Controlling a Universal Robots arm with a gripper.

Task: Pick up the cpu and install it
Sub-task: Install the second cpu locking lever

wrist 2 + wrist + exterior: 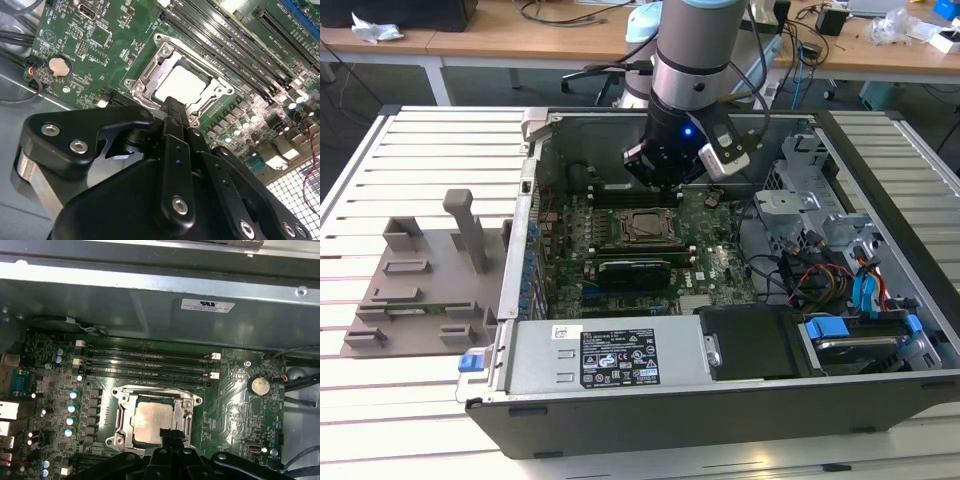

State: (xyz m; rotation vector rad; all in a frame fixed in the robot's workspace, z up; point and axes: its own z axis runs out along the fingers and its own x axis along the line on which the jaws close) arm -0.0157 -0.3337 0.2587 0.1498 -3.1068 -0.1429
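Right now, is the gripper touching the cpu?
No. In both wrist views the gripper overlaps the edge of the cpu lying in the socket, but it hangs above the cpu.

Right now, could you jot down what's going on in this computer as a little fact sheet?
setting: open computer case lying on a slatted table
arm: gripper hangs above the motherboard, near the socket's edge
cpu: silvery square lying flat inside the socket frame; nothing grips it
socket frame: closed around the chip
nearby: empty memory slots on one side, coin battery beyond
outside the case: grey fixture on the exterior view's left
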